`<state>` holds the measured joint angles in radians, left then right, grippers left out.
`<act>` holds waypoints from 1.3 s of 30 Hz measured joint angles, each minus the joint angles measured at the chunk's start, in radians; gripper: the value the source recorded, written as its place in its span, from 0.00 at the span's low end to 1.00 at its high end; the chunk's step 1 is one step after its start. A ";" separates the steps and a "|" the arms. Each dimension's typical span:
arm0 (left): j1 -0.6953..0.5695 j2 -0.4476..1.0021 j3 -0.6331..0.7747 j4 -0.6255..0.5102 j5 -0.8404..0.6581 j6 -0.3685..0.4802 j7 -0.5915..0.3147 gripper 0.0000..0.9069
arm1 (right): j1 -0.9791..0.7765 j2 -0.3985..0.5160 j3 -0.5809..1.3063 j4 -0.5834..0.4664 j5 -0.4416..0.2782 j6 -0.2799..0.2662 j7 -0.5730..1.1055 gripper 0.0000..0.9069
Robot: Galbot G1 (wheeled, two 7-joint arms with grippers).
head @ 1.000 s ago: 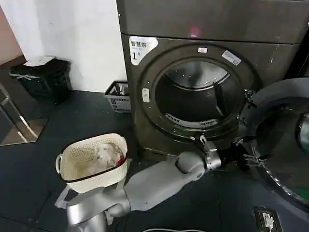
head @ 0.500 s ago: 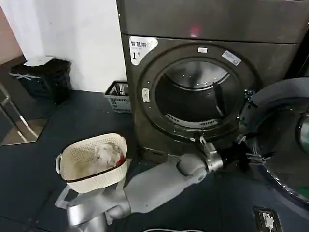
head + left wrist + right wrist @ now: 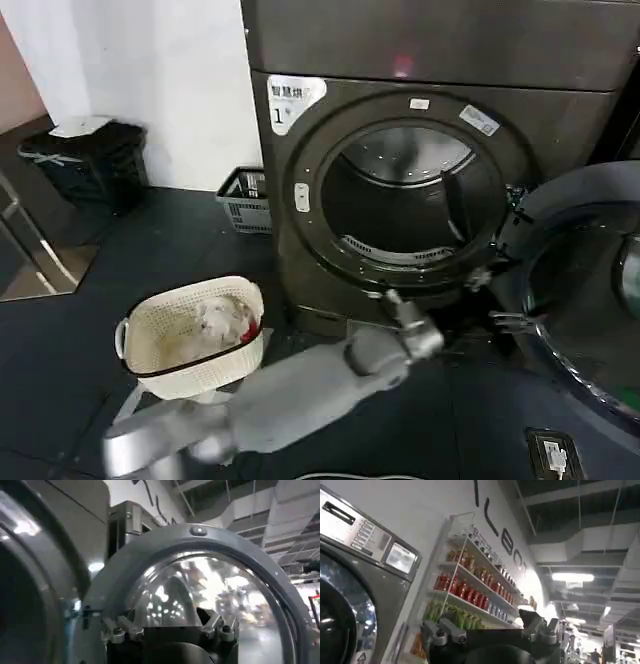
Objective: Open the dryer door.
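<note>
The dryer door [image 3: 585,290] stands swung wide open on the right side of the dryer [image 3: 420,150], its chrome ring and dark bulging glass turned toward the room and hinged at the right edge of the round drum opening. In the left wrist view the door [image 3: 210,590] rises just ahead of the fingers, its glass mirroring ceiling lights, with the dryer's dark front ring off to one side of them. The left gripper [image 3: 495,300] hangs low before the machine, between the bottom of the drum opening and the near rim of the door; its fingers [image 3: 116,632] are spread apart with nothing between them, close to the door's rim but not clamped on it. The grey left arm reaches to it across the dark floor from the lower left of the head view. The drum behind the fingers gapes open, with a white "1" sticker [image 3: 293,100] at the dryer's upper left corner. Well to the left of the fingers a cream laundry basket [image 3: 195,335] with pale cloth inside sits on the floor, and a grey crate [image 3: 243,200] stands against the white wall. The right gripper [image 3: 492,630] is held open near another machine, pointing up toward shelves of bottles [image 3: 465,587].
</note>
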<state>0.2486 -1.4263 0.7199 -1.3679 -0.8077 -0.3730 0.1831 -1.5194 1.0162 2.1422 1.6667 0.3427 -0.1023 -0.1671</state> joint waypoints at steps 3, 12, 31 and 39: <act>0.013 0.081 -0.008 -0.073 -0.026 0.010 -0.020 1.00 | 0.005 -0.005 0.009 0.010 0.002 -0.004 -0.002 1.00; 0.066 0.376 -0.053 -0.330 -0.040 0.025 -0.044 1.00 | 0.043 -0.014 0.001 0.049 -0.002 -0.005 0.017 1.00; 0.341 0.998 -0.347 -0.640 -0.034 0.307 0.036 1.00 | 0.071 -0.051 0.068 0.069 -0.083 -0.002 0.028 1.00; 0.498 1.213 -0.539 -0.694 -0.036 0.389 0.086 1.00 | 0.096 -0.050 0.052 0.067 -0.095 -0.002 0.017 1.00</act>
<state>0.7469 -0.2135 0.1806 -2.0618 -0.8436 0.0156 0.2693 -1.4232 0.9659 2.1938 1.7342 0.2478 -0.1042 -0.1497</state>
